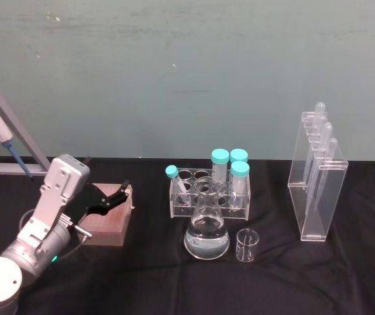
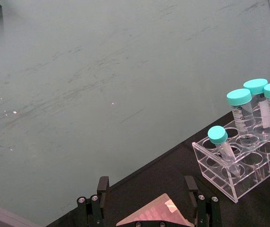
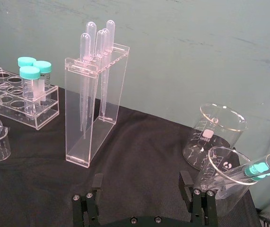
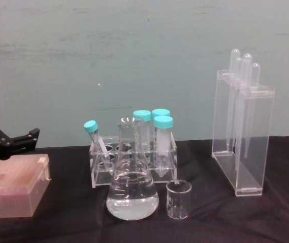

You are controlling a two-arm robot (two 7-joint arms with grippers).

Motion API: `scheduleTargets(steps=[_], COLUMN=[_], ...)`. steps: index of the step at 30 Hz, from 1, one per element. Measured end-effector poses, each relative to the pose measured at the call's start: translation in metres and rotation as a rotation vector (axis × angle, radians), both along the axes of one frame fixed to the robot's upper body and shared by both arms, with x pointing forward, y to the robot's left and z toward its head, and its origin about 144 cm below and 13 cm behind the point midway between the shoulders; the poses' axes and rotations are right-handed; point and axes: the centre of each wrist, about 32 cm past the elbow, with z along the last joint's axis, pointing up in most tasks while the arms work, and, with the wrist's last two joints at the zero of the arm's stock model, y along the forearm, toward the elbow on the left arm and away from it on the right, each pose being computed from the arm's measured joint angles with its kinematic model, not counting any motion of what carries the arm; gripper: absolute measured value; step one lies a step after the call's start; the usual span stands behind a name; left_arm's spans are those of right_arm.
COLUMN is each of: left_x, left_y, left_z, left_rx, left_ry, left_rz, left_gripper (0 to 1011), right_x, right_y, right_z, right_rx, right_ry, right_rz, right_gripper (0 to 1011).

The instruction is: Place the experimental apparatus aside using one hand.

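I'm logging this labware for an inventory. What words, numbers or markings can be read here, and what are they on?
No text reads clearly.
Capped tubes: printed graduation scale with numbers, too small to read.
Large beakers: white marking patches, blurred.
Small beaker: faint lines, unreadable.
Left gripper, over the pink box: no lettering seen.

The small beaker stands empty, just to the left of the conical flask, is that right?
Not quite. The small beaker stands empty, just to the right of the conical flask, not the left. The head view shows it.
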Motion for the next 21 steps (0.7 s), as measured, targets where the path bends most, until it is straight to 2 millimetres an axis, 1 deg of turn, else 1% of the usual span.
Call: scheduleTargets(steps=[21], left_x=[0.0000], left_y=[0.0000], left_z=[0.0000], left_rx=[0.000], left_ry=[0.000], left_rz=[0.000], left_gripper=[1000], right_x=[0.0000], right_y=[0.0000], right_z=[0.0000], right_rx=[0.000], right_ry=[0.000], right_rz=[0.000], right_gripper=[1000])
